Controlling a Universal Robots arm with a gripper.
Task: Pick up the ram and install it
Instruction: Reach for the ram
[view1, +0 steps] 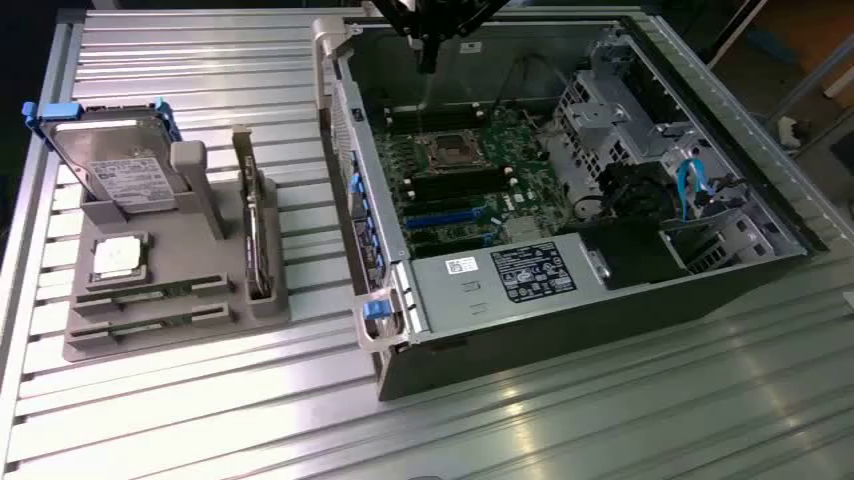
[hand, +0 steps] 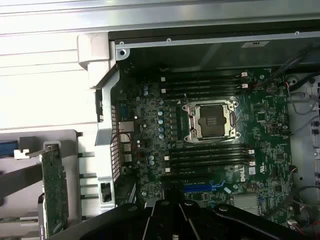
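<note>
On the ribbed aluminium tabletop (view1: 200, 60), a grey moulded plastic holder (view1: 220, 250) cradles the narrow green ram stick (view1: 147, 293) and its twin (view1: 140, 327); rightward, my claw (view1: 427, 62) hangs clenched, empty, above the open steel computer case (view1: 561, 340).

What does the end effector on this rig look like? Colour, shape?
The gripper is black all over. In the exterior view it has slim, narrow fingers below dark angled struts. In the wrist view its housing is glossy, angular and black, with ridged lines.
</note>
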